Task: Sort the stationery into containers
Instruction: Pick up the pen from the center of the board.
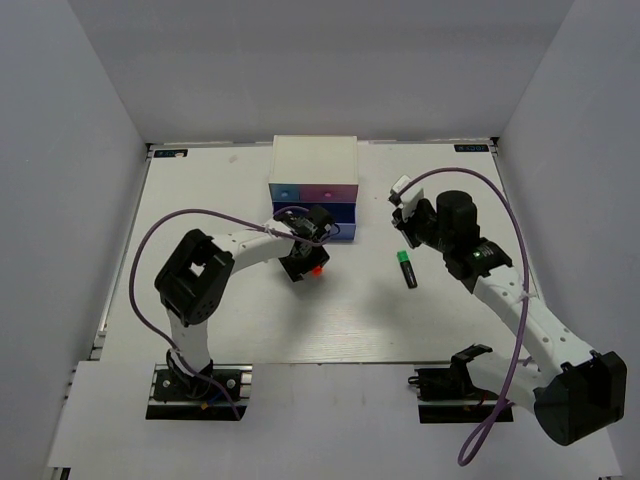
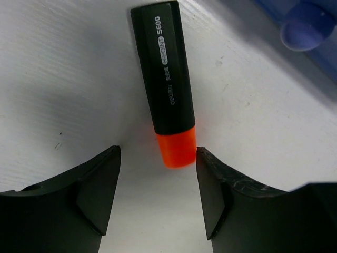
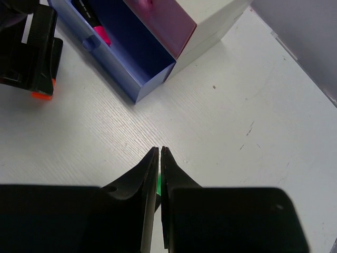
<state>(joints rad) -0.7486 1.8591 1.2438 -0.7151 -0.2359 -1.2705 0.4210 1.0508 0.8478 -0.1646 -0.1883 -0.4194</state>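
Mini cabinet (image 1: 314, 158) behind, one marker (image 3: 97, 23) in its open drawer (image 3: 152, 79); second marker (image 2: 166, 84) before it, end between my left gripper (image 2: 158, 158) tips; third marker (image 1: 407, 269) rightward.

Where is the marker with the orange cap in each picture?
Top external: left of centre, only the cap of the orange marker shows, under the left gripper.
Left wrist: top middle, cap between the open jaws.
Right wrist: an orange sliver, upper left.
Shared landmark: the open blue drawer, nearby in all three.

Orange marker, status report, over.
Left gripper open, straddling orange marker cap end. Right gripper shut, empty. Blue drawer open, path looks clear.
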